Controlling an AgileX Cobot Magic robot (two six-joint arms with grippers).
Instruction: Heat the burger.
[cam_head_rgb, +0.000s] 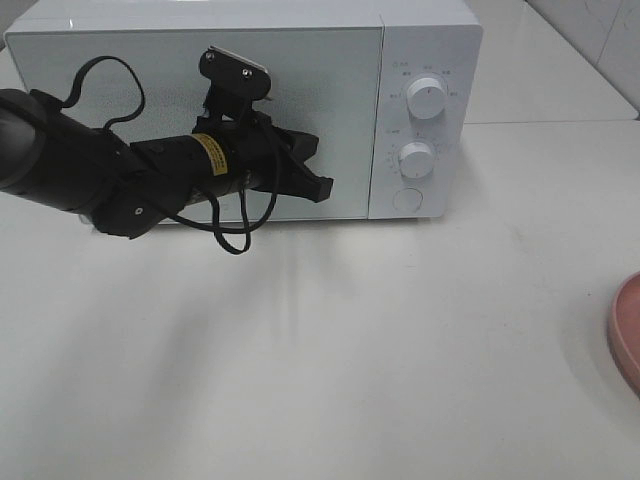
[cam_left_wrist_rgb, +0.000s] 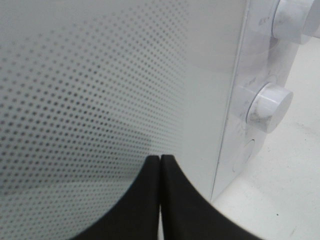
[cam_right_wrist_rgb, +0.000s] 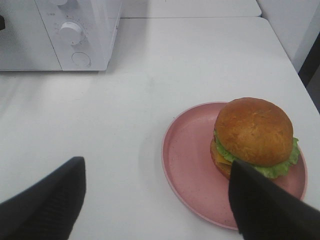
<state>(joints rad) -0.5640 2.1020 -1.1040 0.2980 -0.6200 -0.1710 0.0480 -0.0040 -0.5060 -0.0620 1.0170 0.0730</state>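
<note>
Door-closing step: left gripper (cam_head_rgb: 318, 186), jaws pressed together, at the shut microwave (cam_head_rgb: 300, 60) door; right gripper (cam_right_wrist_rgb: 157, 200), jaws wide, above burger (cam_right_wrist_rgb: 254, 134) on plate (cam_right_wrist_rgb: 187, 165); next, likely draw left arm back.

Microwave panel (cam_head_rgb: 425, 110): we see small grey markings around both dials, too small for us to read.
Left arm label (cam_head_rgb: 212, 153): we see a yellow sticker with dark print, illegible to us.
</note>
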